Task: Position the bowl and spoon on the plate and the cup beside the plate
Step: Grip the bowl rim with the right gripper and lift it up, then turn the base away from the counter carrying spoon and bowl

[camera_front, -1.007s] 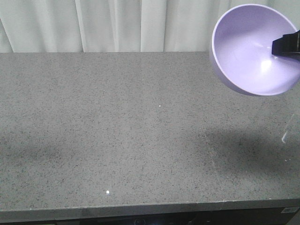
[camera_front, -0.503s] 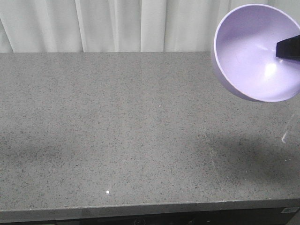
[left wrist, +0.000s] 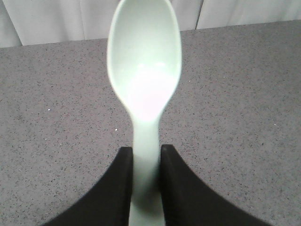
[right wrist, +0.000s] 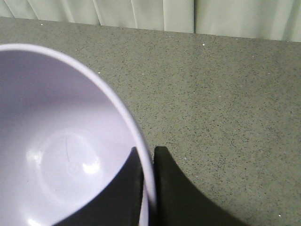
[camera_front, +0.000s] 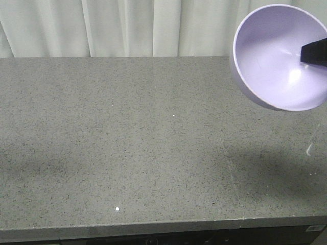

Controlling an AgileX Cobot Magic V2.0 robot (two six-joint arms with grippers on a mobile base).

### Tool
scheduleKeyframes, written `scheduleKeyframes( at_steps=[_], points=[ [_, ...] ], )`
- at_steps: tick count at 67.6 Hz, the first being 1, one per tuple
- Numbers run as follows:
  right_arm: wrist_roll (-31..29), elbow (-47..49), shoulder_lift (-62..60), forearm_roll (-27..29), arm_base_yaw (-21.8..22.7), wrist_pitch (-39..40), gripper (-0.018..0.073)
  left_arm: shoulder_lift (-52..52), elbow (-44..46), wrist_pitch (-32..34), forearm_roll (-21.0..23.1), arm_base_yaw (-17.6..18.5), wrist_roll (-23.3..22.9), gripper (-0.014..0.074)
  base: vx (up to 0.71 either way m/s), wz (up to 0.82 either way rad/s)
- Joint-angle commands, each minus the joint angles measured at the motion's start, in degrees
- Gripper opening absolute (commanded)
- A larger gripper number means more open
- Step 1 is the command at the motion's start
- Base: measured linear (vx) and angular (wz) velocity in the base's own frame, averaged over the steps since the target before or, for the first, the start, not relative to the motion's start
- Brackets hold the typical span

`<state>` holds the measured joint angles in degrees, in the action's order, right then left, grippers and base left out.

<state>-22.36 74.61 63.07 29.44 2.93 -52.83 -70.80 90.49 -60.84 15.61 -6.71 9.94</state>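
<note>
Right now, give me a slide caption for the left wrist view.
Left hand pinches a mint-green spoon by its handle above a speckled grey counter.

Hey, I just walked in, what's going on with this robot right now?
A two-armed robot holds one thing in each arm above a grey speckled counter. Its right fingers pinch the rim of a purple bowl, tilted in the air. Its left fingers grip the handle of a pale green spoon. No plate or cup is in view, and neither thing is set down yet.
</note>
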Motion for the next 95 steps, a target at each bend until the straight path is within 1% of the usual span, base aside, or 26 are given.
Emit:
scheduleKeyframes(
  at_steps=[1,39,95],
  points=[
    [-0.39,1.67,-1.03,1.77,0.29,3.21,-0.0006,1.06,1.51,3.24,1.54,0.15,-0.15,-0.0008,0.0,-0.01],
    [-0.39,1.67,-1.03,1.77,0.29,3.21,-0.0006,1.06,1.51,3.24,1.54,0.15,-0.15,-0.0008,-0.02,-0.12],
    [-0.39,1.67,-1.03,1.77,0.29,3.21,-0.0006,1.06,1.51,3.24,1.54,0.15,-0.15,-0.0008,-0.03,-0.36]
  ],
)
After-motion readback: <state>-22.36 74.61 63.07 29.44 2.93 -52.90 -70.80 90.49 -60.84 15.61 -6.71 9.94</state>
